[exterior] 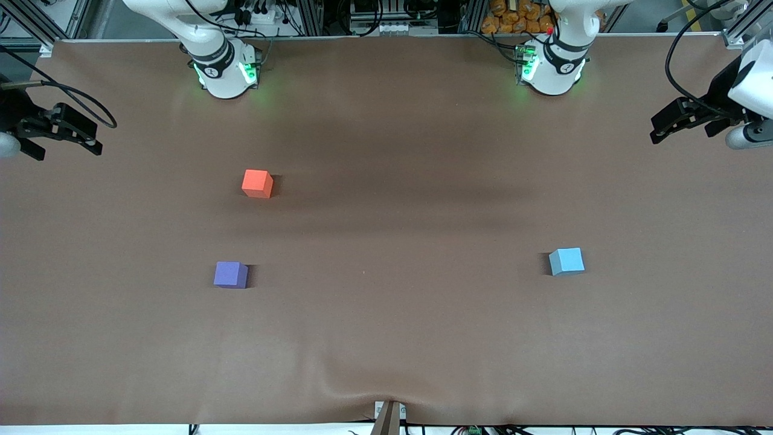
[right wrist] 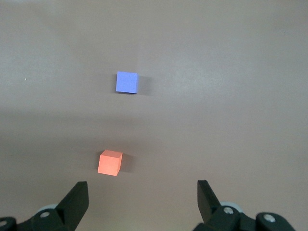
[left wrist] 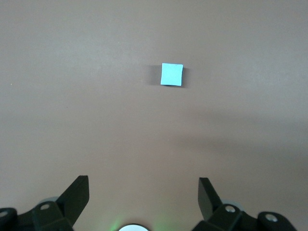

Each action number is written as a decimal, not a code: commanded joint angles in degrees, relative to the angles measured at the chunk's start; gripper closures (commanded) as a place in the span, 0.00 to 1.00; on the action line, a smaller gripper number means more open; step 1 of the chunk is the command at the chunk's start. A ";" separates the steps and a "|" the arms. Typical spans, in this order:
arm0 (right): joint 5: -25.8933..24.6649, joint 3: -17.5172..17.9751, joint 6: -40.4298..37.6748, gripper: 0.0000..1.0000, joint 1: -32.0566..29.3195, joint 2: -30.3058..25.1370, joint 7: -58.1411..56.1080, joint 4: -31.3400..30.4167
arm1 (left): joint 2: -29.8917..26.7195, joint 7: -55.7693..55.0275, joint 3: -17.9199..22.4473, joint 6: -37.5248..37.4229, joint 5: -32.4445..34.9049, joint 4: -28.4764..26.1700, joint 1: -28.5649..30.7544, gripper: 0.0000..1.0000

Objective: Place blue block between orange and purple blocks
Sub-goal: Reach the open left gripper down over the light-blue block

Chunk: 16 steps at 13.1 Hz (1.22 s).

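The light blue block (exterior: 566, 261) sits on the brown table toward the left arm's end; it also shows in the left wrist view (left wrist: 172, 74). The orange block (exterior: 257, 183) and the purple block (exterior: 230, 274) sit toward the right arm's end, with the purple one nearer the front camera and a gap between them. Both show in the right wrist view, orange (right wrist: 110, 163) and purple (right wrist: 127, 82). My left gripper (exterior: 661, 128) is open and empty, up high at its end of the table (left wrist: 143, 190). My right gripper (exterior: 66, 150) is open and empty, up high at its own end (right wrist: 143, 192).
The brown mat (exterior: 386, 241) covers the whole table. The two arm bases (exterior: 224, 69) (exterior: 552, 66) stand along the edge farthest from the front camera. A small mount (exterior: 389, 417) sits at the edge nearest the camera.
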 commanded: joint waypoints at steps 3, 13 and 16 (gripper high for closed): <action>0.22 0.31 -0.69 0.00 -1.23 -0.72 -0.68 0.09 | -0.35 1.04 -0.27 8.48 -0.62 -6.88 0.68 0.00; 0.31 0.31 -0.69 0.00 -2.01 -0.63 -0.68 0.09 | 11.76 0.78 0.00 27.11 -0.18 -13.92 2.52 0.00; 0.31 0.40 -0.69 0.00 -2.28 -0.63 -0.68 0.09 | 18.09 0.86 0.00 34.04 0.00 -13.74 2.35 0.00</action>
